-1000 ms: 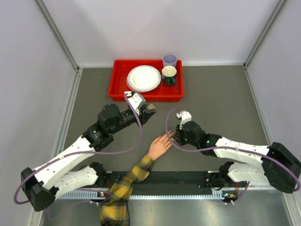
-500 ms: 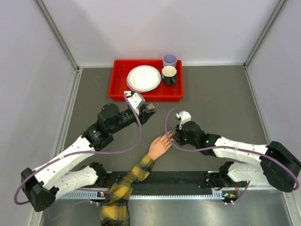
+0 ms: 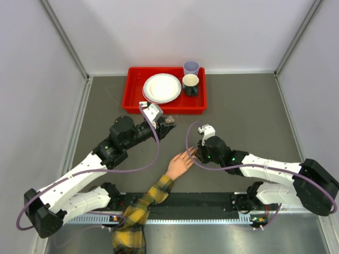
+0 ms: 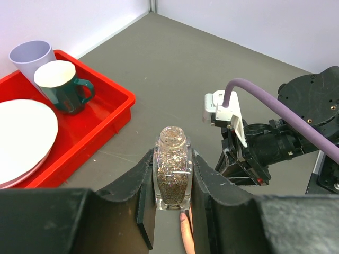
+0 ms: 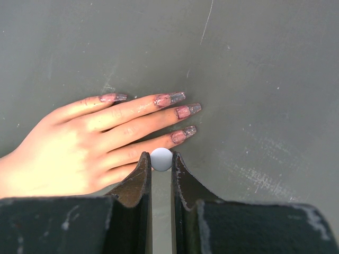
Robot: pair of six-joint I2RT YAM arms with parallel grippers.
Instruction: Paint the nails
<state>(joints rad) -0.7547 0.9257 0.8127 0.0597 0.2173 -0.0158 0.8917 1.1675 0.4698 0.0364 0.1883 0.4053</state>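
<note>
Glass bottle (image 4: 172,182) clamped in left hand (image 4: 172,164); right hand (image 5: 161,165) pinches white knob (image 5: 161,158) near nails (image 5: 183,111).

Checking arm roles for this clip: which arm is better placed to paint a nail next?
Likely right. The right gripper, shut on a white-topped tool, sits over the mannequin hand beside the nails; the left gripper holds the open bottle apart.

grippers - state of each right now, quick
Left gripper: shut on the clear bottle.
Right gripper: shut on a small white ball-ended piece, beside the mannequin hand.
</note>
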